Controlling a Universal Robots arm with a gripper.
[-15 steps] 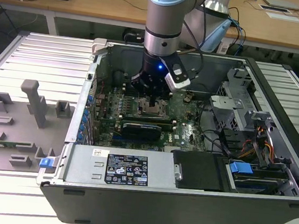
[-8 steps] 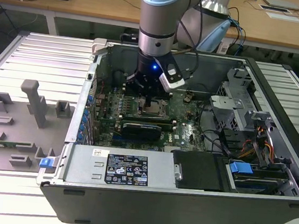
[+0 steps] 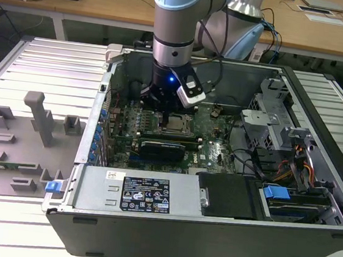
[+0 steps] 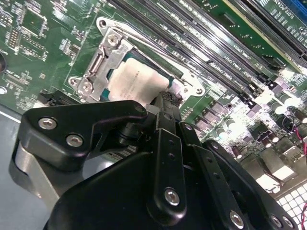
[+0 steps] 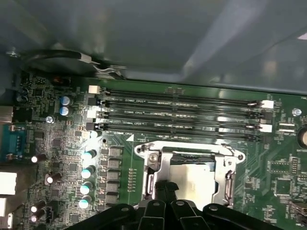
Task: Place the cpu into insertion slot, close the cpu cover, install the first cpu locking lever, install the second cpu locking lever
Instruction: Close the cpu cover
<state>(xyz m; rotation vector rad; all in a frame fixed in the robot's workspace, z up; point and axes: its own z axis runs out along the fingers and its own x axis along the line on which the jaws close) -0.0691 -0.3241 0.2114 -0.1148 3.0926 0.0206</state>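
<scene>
The cpu [image 4: 138, 79], with its pale silvery top, lies flat in the socket on the green motherboard. It is also visible in the first wrist view [image 5: 191, 173] and as a small square in the exterior view [image 3: 176, 124]. The cpu cover [image 4: 102, 67], a silvery frame, lies down around the chip. A thin wire lever [image 4: 144, 39] runs along one side of the socket. My gripper [image 4: 167, 98] hangs just over a corner of the socket with its black fingers together and nothing held. Its tips sit at the socket's edge in the first wrist view [image 5: 166, 186].
Several long memory slots [image 5: 182, 112] run beside the socket, and capacitors [image 5: 88, 172] stand near it. A long black card [image 3: 163, 147] lies in front of the socket, inside the case walls [image 3: 98, 127]. Drive bays and cables [image 3: 283, 171] fill the exterior view's right; a grey fixture tray [image 3: 17, 137] lies at its left.
</scene>
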